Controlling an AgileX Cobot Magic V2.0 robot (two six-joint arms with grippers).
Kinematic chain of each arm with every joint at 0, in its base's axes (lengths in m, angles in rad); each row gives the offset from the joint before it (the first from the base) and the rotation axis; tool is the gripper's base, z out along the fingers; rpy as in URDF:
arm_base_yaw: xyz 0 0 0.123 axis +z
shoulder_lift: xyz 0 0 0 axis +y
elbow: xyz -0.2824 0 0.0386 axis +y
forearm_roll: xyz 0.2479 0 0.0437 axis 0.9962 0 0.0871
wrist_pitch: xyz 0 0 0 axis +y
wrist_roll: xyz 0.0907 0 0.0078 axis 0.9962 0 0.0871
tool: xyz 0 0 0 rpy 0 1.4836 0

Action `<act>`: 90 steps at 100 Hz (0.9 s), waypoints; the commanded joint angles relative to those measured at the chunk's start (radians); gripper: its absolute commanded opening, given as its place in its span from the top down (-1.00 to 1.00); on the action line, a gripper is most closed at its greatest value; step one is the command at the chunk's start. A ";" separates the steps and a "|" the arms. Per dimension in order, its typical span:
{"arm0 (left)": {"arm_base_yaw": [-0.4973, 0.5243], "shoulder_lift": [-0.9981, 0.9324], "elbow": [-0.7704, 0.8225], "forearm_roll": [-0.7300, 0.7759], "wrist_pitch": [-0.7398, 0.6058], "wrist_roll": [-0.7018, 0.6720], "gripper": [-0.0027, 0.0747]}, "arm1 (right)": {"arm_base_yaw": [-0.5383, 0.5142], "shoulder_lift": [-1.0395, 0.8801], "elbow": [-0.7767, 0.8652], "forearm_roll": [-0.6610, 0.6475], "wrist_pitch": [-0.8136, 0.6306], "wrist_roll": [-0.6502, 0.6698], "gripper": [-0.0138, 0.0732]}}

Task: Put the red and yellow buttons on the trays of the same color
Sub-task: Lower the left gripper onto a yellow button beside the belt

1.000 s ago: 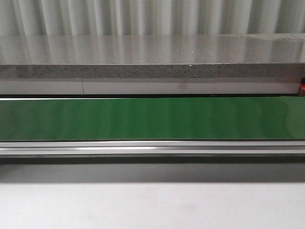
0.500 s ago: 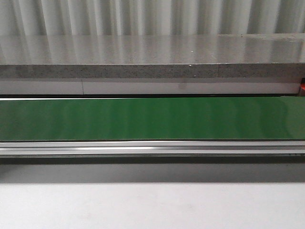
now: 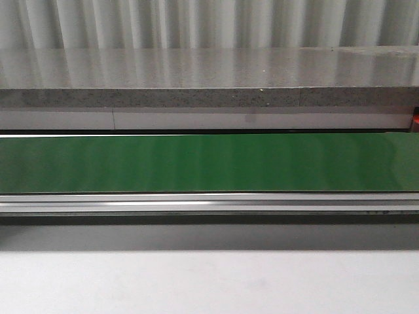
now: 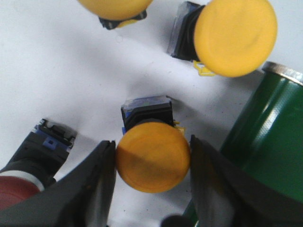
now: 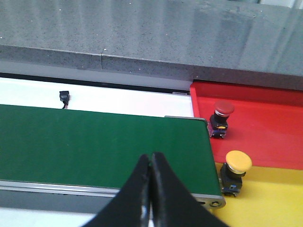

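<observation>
In the left wrist view a yellow button (image 4: 152,158) stands on the white table, cap towards the camera. My left gripper (image 4: 152,163) is shut on it, both fingers touching the cap's sides. Two more yellow buttons (image 4: 235,35) (image 4: 113,7) and a red button (image 4: 19,189) lie around it. In the right wrist view my right gripper (image 5: 152,158) is shut on nothing above the green belt (image 5: 94,142). Beyond the belt's end a red button (image 5: 221,113) stands on the red tray (image 5: 270,127). A yellow button (image 5: 236,168) stands on the yellow tray (image 5: 274,198). The front view shows neither gripper.
The belt's green end roller (image 4: 265,137) sits close beside my left gripper's outer finger. The green conveyor belt (image 3: 209,162) spans the front view, with a grey stone ledge (image 3: 209,72) behind it. A small black part (image 5: 64,97) lies on the white strip past the belt.
</observation>
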 commanded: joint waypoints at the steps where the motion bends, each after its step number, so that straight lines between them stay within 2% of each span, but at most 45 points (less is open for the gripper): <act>1: 0.001 -0.038 -0.025 -0.015 0.003 -0.004 0.46 | 0.002 0.010 -0.025 -0.012 -0.074 -0.002 0.84; 18: 0.001 -0.044 -0.025 -0.015 -0.008 0.007 0.69 | 0.002 0.010 -0.025 -0.012 -0.074 -0.002 0.84; 52: 0.001 -0.205 -0.025 0.003 0.004 0.047 0.69 | 0.002 0.010 -0.025 -0.012 -0.074 -0.002 0.84; 73: -0.003 -0.308 -0.025 0.009 0.107 0.078 0.69 | 0.002 0.010 -0.025 -0.012 -0.074 -0.002 0.84; 90: -0.063 -0.326 -0.025 0.014 0.166 0.097 0.69 | 0.002 0.010 -0.025 -0.012 -0.074 -0.002 0.84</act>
